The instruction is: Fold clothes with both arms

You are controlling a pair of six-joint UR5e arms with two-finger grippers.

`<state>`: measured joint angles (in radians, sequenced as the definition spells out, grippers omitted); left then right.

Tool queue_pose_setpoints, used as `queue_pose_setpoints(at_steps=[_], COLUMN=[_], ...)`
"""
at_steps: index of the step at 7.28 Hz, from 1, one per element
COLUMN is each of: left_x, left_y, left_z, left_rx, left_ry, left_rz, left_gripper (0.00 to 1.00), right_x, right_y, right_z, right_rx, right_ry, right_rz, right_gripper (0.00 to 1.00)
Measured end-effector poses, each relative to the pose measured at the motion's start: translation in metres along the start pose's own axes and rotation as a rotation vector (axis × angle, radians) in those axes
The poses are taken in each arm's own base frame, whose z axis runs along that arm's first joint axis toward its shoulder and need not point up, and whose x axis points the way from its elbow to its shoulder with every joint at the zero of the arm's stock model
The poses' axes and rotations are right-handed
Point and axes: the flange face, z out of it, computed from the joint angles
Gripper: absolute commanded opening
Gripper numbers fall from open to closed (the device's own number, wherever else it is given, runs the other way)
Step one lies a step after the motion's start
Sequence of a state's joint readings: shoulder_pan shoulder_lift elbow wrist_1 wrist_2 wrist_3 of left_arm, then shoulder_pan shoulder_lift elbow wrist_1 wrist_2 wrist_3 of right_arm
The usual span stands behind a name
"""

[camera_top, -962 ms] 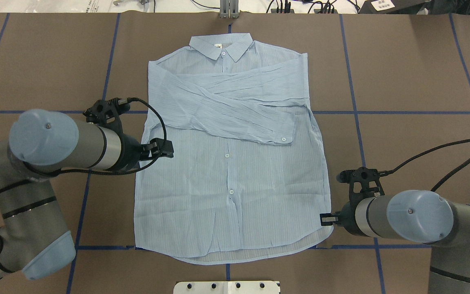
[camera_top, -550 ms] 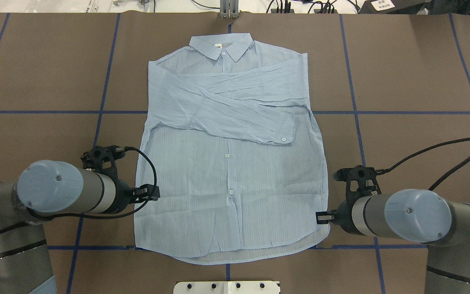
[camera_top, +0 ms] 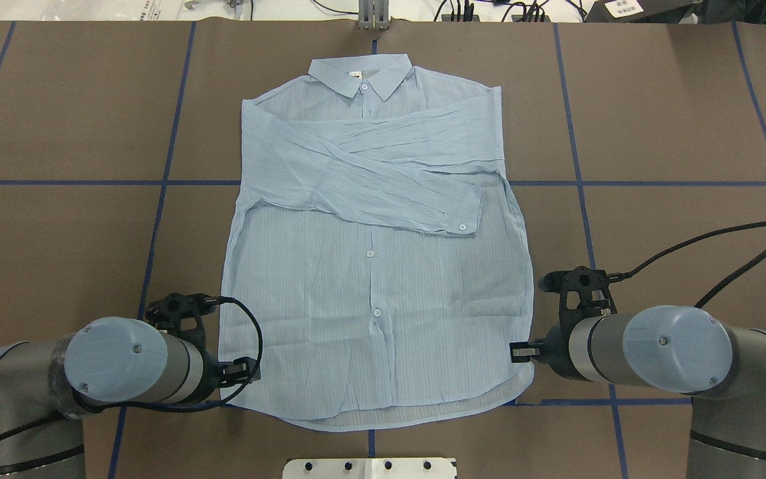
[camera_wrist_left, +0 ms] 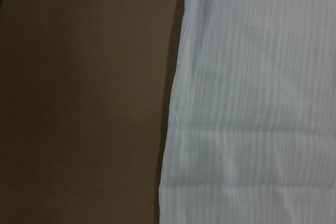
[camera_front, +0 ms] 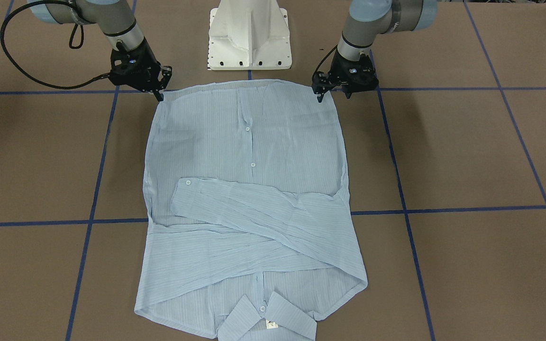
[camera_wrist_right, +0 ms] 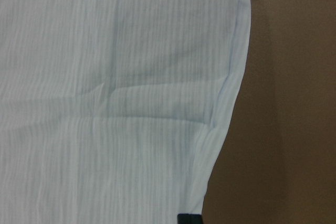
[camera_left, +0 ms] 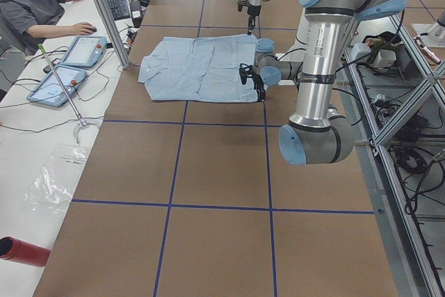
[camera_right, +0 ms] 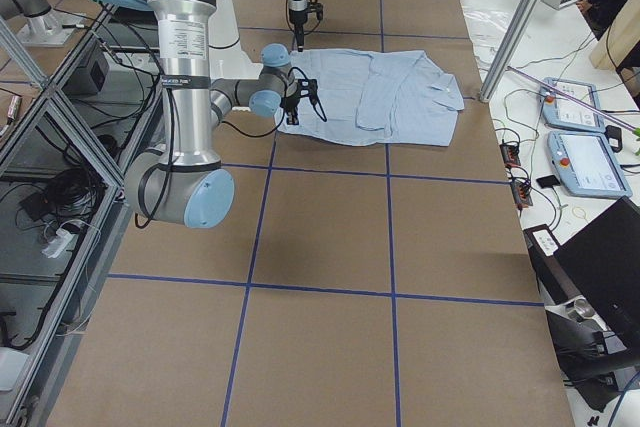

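The shirt (camera_top: 370,299) lies flat, buttons up, on the brown table (camera_top: 655,133), with its sleeves crossed over the chest and its collar away from the robot. The left gripper (camera_front: 333,96) is at one hem corner, fingers spread apart. The right gripper (camera_front: 159,92) is at the other corner, a fingertip (camera_wrist_right: 189,219) on the cloth's edge, and I can't tell if it's clamped.

The shirt (camera_top: 370,299) is thin, creased cloth; the table cover (camera_top: 675,120) is matt brown paper.
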<state>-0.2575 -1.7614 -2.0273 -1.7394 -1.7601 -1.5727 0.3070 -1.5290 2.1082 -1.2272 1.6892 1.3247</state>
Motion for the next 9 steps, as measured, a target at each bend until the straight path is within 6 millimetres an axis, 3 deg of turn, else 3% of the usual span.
queue_pose_setpoints(at_steps=[2,6,9], left_x=[0.002,-0.001,0.013], left_y=[0.004,-0.011,-0.015], left_z=[0.004,0.003,0.016], left_rx=[-0.006,0.035,0.038], left_ry=[-0.014,-0.036,-0.042], left_rz=[-0.001,-0.014,-0.014], left_gripper=[0.79,0.77,0.74], right_x=[0.001,0.002,0.002], right_y=[-0.004,-0.008,-0.009], right_z=[-0.002,-0.004,-0.005], right_rx=[0.005,0.010,0.013], right_ry=[-0.002,-0.003,-0.002], right_rz=[0.006,0.011,0.012], right_gripper=[0.00,0.00,0.00])
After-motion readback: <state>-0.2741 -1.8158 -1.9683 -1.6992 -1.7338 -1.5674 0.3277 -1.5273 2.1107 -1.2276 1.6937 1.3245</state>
